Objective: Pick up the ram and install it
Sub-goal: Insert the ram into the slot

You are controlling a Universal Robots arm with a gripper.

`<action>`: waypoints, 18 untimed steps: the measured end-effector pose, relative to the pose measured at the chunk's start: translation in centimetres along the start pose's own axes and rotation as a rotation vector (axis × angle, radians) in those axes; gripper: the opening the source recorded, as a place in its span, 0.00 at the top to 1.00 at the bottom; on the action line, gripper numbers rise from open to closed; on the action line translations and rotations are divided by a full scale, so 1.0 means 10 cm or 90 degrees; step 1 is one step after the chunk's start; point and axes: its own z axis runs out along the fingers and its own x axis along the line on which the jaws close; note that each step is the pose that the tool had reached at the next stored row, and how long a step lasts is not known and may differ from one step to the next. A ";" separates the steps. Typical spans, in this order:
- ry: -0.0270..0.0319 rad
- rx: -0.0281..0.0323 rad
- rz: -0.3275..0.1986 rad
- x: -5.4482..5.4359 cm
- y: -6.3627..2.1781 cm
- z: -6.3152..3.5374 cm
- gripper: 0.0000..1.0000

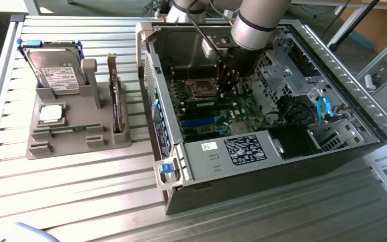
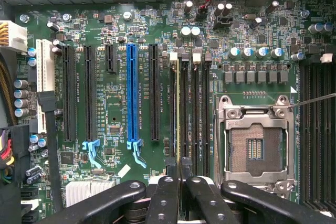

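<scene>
- Now the pincer, inside the case, pinches the ram over the motherboard.
- Exterior view, nine o'clock of case: tray holds drive, processor, card.

1. We see the ram edge-on: a thin greenish-yellow strip (chips and label hidden at this angle).
2. It stands upright along the memory slot farthest from the processor socket.
3. Its near end is clamped in the gripper.
</scene>
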 end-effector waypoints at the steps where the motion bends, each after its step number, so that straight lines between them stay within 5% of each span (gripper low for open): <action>1: -0.0001 0.0000 0.000 0.00 0.000 0.003 0.88; 18: 0.0000 0.0000 0.000 0.00 -0.001 0.018 0.88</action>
